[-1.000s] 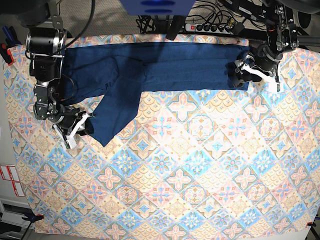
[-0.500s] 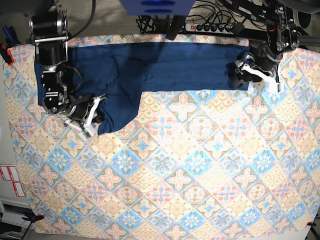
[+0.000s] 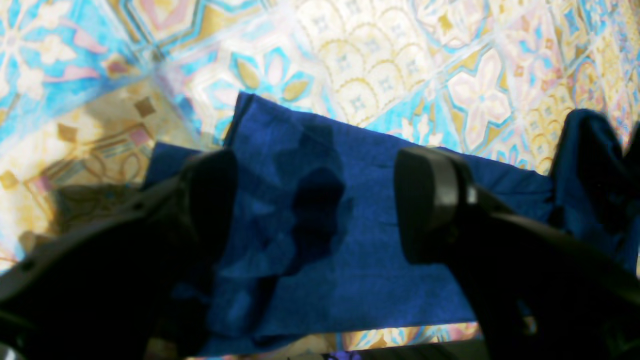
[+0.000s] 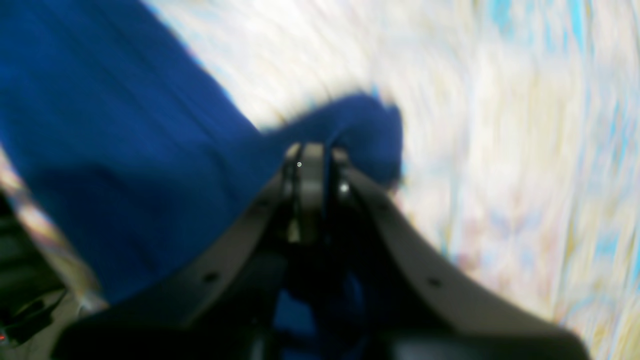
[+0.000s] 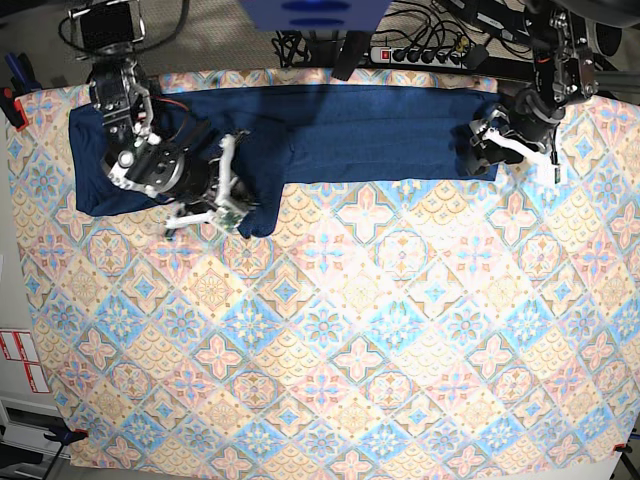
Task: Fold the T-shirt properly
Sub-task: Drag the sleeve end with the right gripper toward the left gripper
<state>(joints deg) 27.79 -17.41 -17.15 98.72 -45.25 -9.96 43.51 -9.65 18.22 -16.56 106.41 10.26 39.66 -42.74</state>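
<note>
- Patterned tablecloth (image 5: 330, 330) in pink, blue and gold tiles covered the whole work surface, and a power strip (image 5: 425, 52) with cables lay behind its far edge.
- Along that far edge the T-shirt (image 5: 360, 135) lay as a long dark navy band, with one flap hanging down toward the near side at the base view's left.
- The right gripper (image 4: 312, 150) was clenched on a bunched tip of that flap, and the blur in its wrist view suggested fast motion.
- The left gripper (image 3: 320, 200) stood released, its fingers (image 3: 425, 200) spread wide above the flat cloth end at the opposite side, pinning nothing.
- Risk, as I judged it: with that end free, a quick pull on the flap could drag the whole band sideways and skew the fold line.
- The bunched grip looked small; the knit could slip out mid-swing and drop in a crumpled heap.
- A fast carry might also lay the flap down twisted, leaving wrinkles under later folds.
</note>
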